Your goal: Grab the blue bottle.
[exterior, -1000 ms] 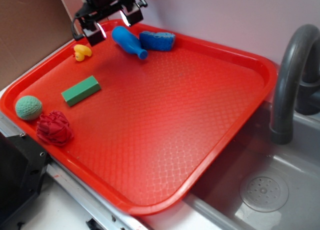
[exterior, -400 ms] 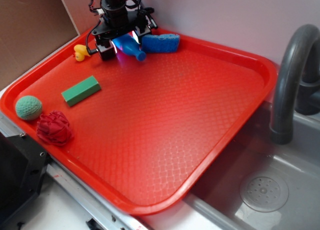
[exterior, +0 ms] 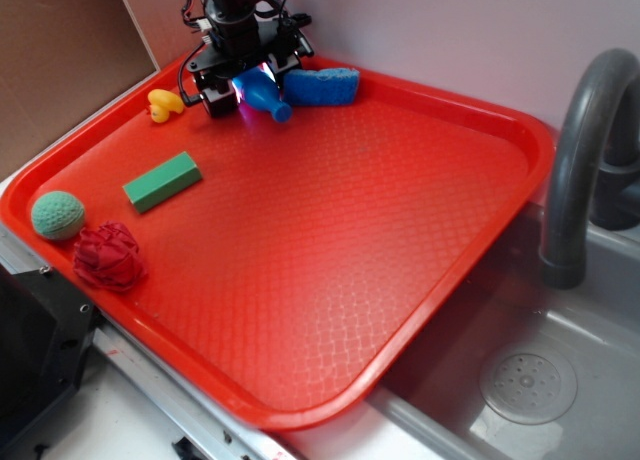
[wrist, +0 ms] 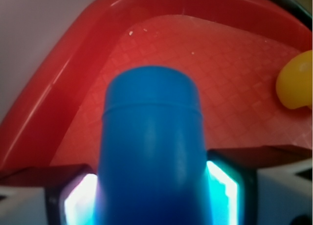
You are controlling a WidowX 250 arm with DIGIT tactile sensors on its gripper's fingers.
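The blue bottle lies on its side at the far left corner of the red tray, neck pointing toward the tray's middle. My gripper is down over its fat body. In the wrist view the blue bottle fills the gap of the gripper. The lit left pad and right pad press against its sides. The bottle still rests on the tray.
A blue sponge lies just right of the bottle, and a yellow duck just left of the gripper. A green block, teal ball and red knitted ball sit along the left. Faucet and sink are right.
The gripper came down from above the tray corner onto the bottle, and its fingers have drawn in against the bottle's sides. The bottle has not visibly moved.
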